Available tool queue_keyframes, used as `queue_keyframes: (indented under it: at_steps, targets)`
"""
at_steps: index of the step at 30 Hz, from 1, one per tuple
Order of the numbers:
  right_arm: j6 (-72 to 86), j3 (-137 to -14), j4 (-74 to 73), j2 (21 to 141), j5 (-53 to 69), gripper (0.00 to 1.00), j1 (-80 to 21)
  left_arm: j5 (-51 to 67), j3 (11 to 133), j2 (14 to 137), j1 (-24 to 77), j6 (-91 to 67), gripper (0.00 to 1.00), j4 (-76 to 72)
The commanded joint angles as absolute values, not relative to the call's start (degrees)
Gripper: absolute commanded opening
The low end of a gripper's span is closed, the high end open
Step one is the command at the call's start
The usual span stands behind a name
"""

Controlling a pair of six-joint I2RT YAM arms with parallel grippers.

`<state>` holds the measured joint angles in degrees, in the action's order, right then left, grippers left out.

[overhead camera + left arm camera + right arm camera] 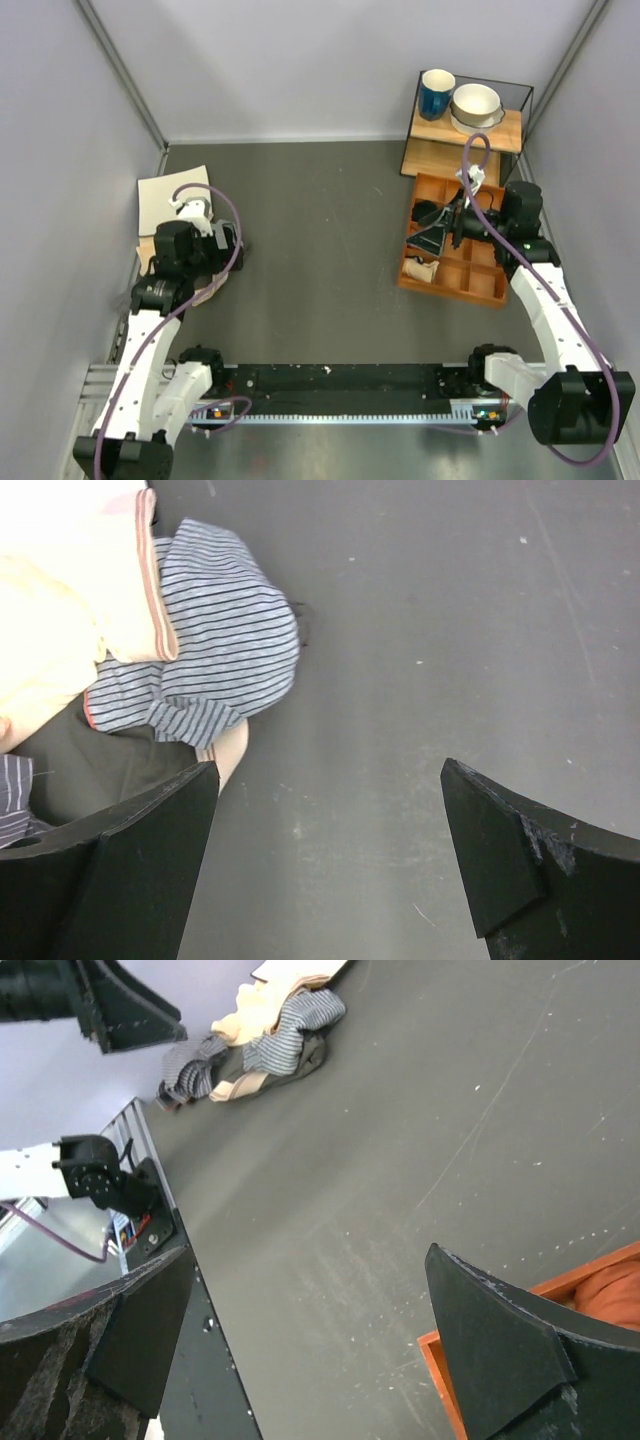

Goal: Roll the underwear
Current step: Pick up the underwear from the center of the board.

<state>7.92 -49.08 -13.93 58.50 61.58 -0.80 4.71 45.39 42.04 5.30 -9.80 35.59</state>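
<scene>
The pale peach-beige underwear lies in a heap of clothes at the top left of the left wrist view, partly under a grey striped cloth and beside a dark cloth. My left gripper is open and empty over bare table just right of the heap. In the top view the left gripper covers most of the heap; a peach edge shows beneath it. My right gripper hangs open and empty over the orange tray. The right wrist view shows the heap far off.
A white paper sheet lies behind the heap by the left wall. The orange tray holds a black item and a small beige roll. A shelf at the back right carries a blue cup and a white bowl.
</scene>
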Motion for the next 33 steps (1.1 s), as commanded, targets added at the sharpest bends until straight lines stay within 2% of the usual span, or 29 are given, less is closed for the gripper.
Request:
queue_keyframes:
  at_steps: [1,5,11,16,18,20,22,23,24,29,33]
  targets:
    - [3.1,-49.0,-9.1,56.1,64.3,0.99,-1.3,3.8,45.4,46.2,1.9,-9.1,0.98,30.3]
    - [3.2,-49.8,-10.3,55.8,64.2,0.99,-1.2,-4.0,45.7,51.8,1.1,-8.4,0.98,29.0]
    - [0.4,-51.3,-14.4,55.4,62.4,0.99,-1.8,-13.4,50.6,68.3,-2.0,-6.1,0.98,26.5]
    - [-2.2,-51.9,-16.9,55.7,62.0,0.99,-4.0,-15.6,57.8,81.8,-2.5,-4.5,0.8,26.6]
    - [-2.5,-52.1,-17.1,55.8,61.9,0.99,-4.4,-17.0,61.7,87.7,-2.5,-4.1,0.76,28.7]
    - [-2.9,-52.3,-17.6,55.9,61.9,0.99,-4.3,-17.6,65.6,93.0,-2.5,-4.0,0.66,32.1]
    - [-3.1,-52.4,-17.8,56.1,61.8,0.99,-4.3,-18.1,66.9,95.2,-2.5,-3.7,0.56,33.1]
    - [-3.3,-52.4,-17.8,56.2,61.9,0.99,-4.3,-18.7,67.4,96.2,-2.5,-3.7,0.45,33.4]
    - [-3.3,-52.4,-17.9,56.3,61.9,0.99,-4.3,-19.0,67.5,96.5,-2.5,-3.7,0.4,33.7]
    - [-3.6,-52.5,-18.3,56.6,62.0,0.99,-4.2,-18.5,66.9,96.9,-2.5,-3.6,0.33,33.6]
    - [-3.9,-52.4,-18.4,56.6,62.2,0.99,-4.3,-18.3,67.1,95.5,-2.5,-3.5,0.08,33.9]
